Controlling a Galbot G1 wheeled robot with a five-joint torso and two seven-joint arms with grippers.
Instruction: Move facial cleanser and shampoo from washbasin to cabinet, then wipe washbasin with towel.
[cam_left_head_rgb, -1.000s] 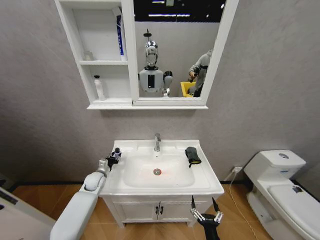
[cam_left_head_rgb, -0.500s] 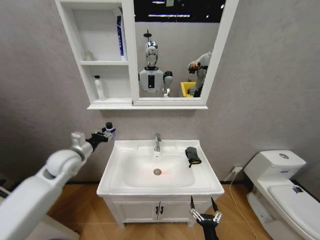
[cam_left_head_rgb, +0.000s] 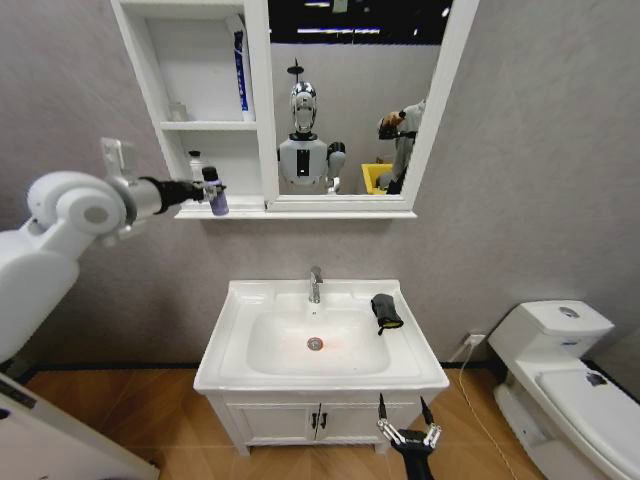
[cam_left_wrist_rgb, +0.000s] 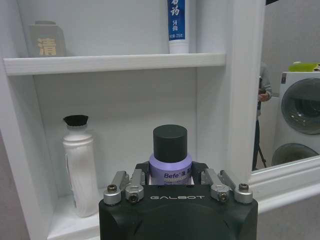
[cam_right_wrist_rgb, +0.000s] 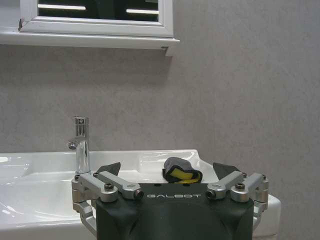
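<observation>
My left gripper (cam_left_head_rgb: 212, 194) is shut on the shampoo (cam_left_head_rgb: 216, 192), a small purple bottle with a black cap (cam_left_wrist_rgb: 170, 152). It holds the bottle upright in the air at the front of the cabinet's (cam_left_head_rgb: 160, 80) lowest compartment, next to a white bottle (cam_left_wrist_rgb: 80, 165) standing there. A blue-and-white tube of toothpaste stands in the compartment above. The washbasin (cam_left_head_rgb: 230, 365) is below. The dark towel (cam_left_head_rgb: 385, 310) lies on its right rim beside the tap (cam_left_head_rgb: 315, 283). My right gripper (cam_left_head_rgb: 403, 424) hangs open in front of the vanity, a little higher than the towel (cam_right_wrist_rgb: 181, 170).
A white-framed mirror (cam_left_head_rgb: 350, 100) joins the cabinet on its right. A small pale box (cam_left_wrist_rgb: 47, 40) sits on the middle shelf (cam_left_wrist_rgb: 110, 62). A white toilet (cam_left_head_rgb: 570, 380) stands at the right. A low two-door vanity (cam_left_head_rgb: 320, 420) is under the basin.
My left arm has lifted the purple bottle from the basin's left rim up to the cabinet's lowest compartment. The right gripper and the towel have stayed put.
</observation>
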